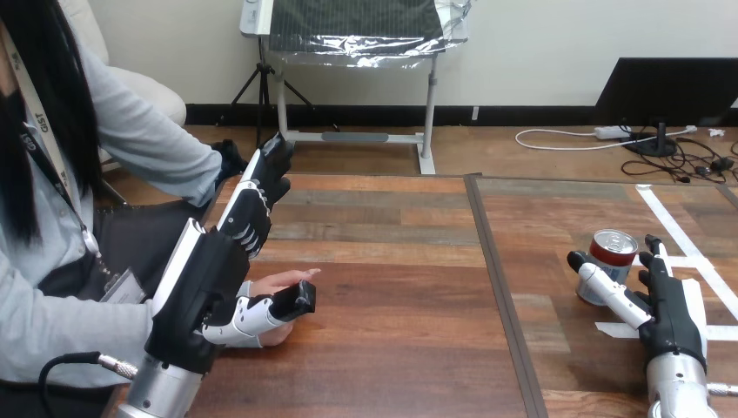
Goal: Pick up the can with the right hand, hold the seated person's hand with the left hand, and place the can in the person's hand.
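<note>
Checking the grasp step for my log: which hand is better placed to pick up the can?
Right. The right hand is at the can, which stands between its thumb and straight fingers. The left hand is far across the table, beside the person's hand.

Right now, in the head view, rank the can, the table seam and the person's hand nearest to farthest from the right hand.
1. can, beside the thumb of the right hand.
2. table seam, mid-table, to the left.
3. person's hand, far left.
</note>
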Robot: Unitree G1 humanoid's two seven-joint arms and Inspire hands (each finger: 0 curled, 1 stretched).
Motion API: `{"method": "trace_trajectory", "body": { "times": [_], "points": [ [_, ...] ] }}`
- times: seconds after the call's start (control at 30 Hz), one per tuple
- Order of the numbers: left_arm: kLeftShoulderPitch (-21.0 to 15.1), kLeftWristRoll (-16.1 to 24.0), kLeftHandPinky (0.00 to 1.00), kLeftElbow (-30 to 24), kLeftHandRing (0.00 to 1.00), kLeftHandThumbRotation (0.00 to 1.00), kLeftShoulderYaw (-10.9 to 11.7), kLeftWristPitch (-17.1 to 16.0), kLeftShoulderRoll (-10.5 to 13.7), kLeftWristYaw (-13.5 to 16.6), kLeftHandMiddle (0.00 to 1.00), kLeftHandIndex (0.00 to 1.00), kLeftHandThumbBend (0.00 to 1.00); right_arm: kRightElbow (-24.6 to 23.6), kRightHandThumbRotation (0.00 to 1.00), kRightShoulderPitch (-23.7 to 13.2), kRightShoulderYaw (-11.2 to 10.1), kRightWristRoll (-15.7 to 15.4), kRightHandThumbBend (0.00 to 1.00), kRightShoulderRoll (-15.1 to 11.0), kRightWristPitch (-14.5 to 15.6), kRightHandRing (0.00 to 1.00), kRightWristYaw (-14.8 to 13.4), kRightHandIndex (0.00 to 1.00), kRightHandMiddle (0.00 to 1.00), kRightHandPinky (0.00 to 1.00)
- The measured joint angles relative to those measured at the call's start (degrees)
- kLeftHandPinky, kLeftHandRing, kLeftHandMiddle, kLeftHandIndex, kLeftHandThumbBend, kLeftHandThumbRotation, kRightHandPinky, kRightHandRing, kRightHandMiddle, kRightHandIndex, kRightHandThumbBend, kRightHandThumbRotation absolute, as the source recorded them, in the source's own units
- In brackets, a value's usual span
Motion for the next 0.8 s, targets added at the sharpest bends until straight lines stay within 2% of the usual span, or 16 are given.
{"method": "trace_trajectory", "body": {
  "times": [0.2, 0.3, 0.43, 0.8],
  "points": [
    [0.1, 0.0, 0.97, 0.0, 1.00, 0.61, 0.0, 0.0, -0.1, 0.0, 1.00, 1.00, 1.00, 0.0, 0.55, 0.0, 0.0, 0.0, 1.00, 0.0, 0.0, 0.96, 0.0, 1.00, 0.97, 0.91],
    [0.1, 0.0, 0.97, 0.0, 1.00, 0.61, 0.0, 0.0, -0.2, -0.2, 1.00, 1.00, 1.00, 0.0, 0.55, -0.1, 0.0, 0.0, 1.00, 0.0, 0.0, 0.91, 0.1, 1.00, 0.97, 0.84],
    [0.1, -0.1, 0.98, 0.0, 1.00, 0.60, 0.0, 0.0, -0.3, -0.5, 1.00, 1.00, 1.00, 0.0, 0.54, -0.2, -0.1, 0.1, 1.00, 0.0, 0.2, 0.91, 0.3, 1.00, 0.97, 0.81],
    [0.2, -0.2, 0.98, 0.0, 1.00, 0.59, 0.0, 0.0, -0.5, -1.2, 1.00, 1.00, 1.00, 0.0, 0.54, -1.1, 0.1, -0.5, 1.00, -0.7, 1.5, 0.92, 0.4, 0.99, 0.96, 0.83]
  ]
}}
